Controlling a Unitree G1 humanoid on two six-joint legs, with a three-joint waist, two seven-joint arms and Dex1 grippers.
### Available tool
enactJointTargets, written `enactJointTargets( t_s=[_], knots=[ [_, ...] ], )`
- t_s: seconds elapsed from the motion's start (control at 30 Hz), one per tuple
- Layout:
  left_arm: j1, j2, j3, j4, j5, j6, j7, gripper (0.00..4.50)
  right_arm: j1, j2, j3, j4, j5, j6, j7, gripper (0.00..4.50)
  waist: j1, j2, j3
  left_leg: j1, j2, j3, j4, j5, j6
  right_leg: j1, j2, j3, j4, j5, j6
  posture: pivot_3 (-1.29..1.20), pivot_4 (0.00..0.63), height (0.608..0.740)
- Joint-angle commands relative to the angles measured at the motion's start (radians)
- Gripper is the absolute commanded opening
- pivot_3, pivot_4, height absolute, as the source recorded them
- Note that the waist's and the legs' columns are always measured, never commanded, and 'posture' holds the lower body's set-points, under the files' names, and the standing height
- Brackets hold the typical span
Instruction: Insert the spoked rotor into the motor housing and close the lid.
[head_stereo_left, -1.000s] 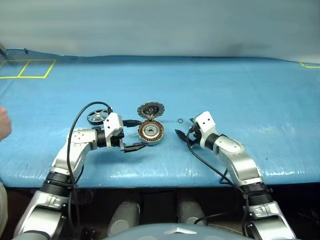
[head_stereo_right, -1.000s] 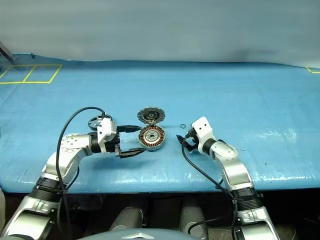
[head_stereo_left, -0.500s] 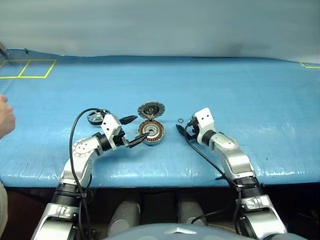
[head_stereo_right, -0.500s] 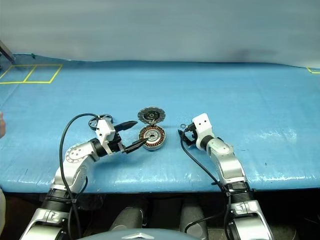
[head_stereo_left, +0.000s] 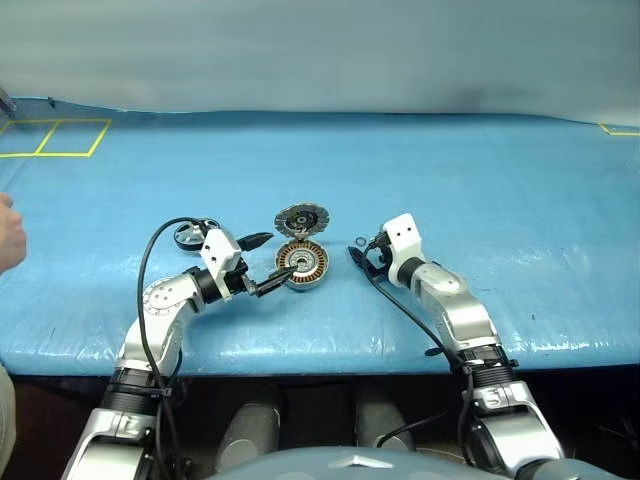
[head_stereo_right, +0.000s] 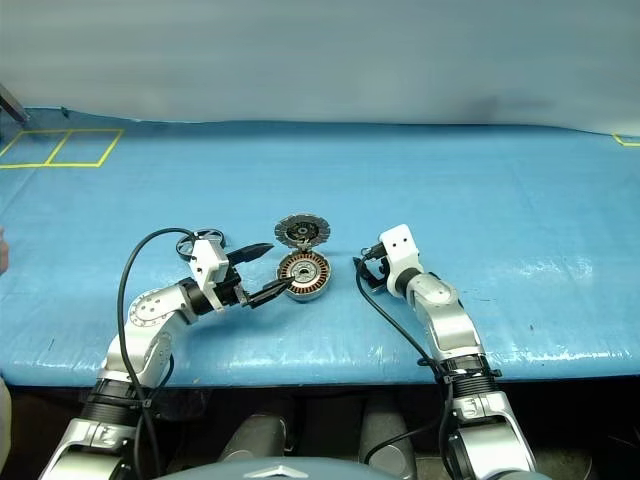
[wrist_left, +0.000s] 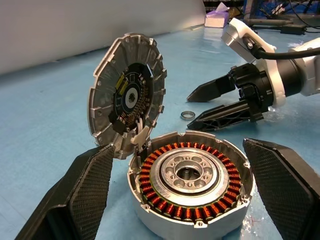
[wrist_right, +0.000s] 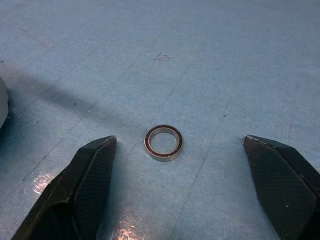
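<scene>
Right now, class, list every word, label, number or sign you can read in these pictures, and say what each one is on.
None can be read.
A small red scribble on the blue table cover beyond the small ring: too faint to read.
The open lid shows yellow patches, no legible print.

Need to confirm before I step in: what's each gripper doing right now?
Left gripper: open, holding nothing, fingers either side of the motor housing.
Right gripper: open, holding nothing, a small ring lying between its fingers.

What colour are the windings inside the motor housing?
Copper-orange, ringing the silver hub of the motor housing; the left wrist view shows them best.
</scene>
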Motion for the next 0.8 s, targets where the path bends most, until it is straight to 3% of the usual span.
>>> enactJointTargets(
  t_s=[0.03, 0.27, 0.37, 0.53, 0.8],
  knots=[
    [0.008, 0.026, -0.008, -0.062, -0.01, 0.021, -0.032, 4.5, -0.015, 0.009, -0.005, -0.01, 0.002, -0.007, -0.003, 3.6, 0.0, 0.0, 0.0, 0.0, 0.0, 0.0, 0.0, 0.0, 0.0, 0.0, 0.0, 0.0, 0.0, 0.0, 0.0, 0.0, 0.15, 0.74],
    [0.018, 0.048, -0.02, -0.071, -0.002, 0.029, -0.052, 4.5, -0.011, 0.022, -0.001, 0.003, 0.002, -0.009, 0.002, 3.6, 0.0, 0.0, 0.0, 0.0, 0.002, 0.0, -0.001, 0.0, -0.001, -0.001, 0.002, 0.0, 0.0, -0.003, -0.005, 0.0, 0.15, 0.74],
    [0.022, 0.048, -0.021, -0.074, 0.002, 0.033, -0.054, 4.5, -0.008, 0.027, 0.001, 0.004, 0.002, -0.008, 0.006, 3.02, 0.0, 0.0, 0.0, 0.001, 0.002, 0.0, -0.002, -0.001, -0.001, -0.001, 0.002, 0.0, 0.0, -0.003, -0.005, 0.0, 0.15, 0.74],
    [0.028, 0.049, -0.023, -0.083, 0.001, 0.043, -0.058, 4.5, -0.006, 0.03, 0.0, 0.002, -0.005, 0.0, 0.002, 1.39, 0.0, 0.0, 0.0, 0.001, 0.002, 0.0, -0.003, -0.001, -0.001, -0.001, 0.002, 0.0, 0.0, -0.003, -0.006, 0.0, 0.15, 0.74],
    [0.047, 0.079, -0.04, -0.097, 0.014, 0.054, -0.082, 4.5, 0.023, 0.027, 0.005, -0.036, 0.0, 0.017, 0.01, 1.39, 0.0, 0.0, 0.0, 0.001, 0.003, 0.0, -0.004, -0.001, -0.002, -0.001, 0.002, 0.0, 0.0, -0.004, -0.007, 0.0, 0.15, 0.74]
  ],
)
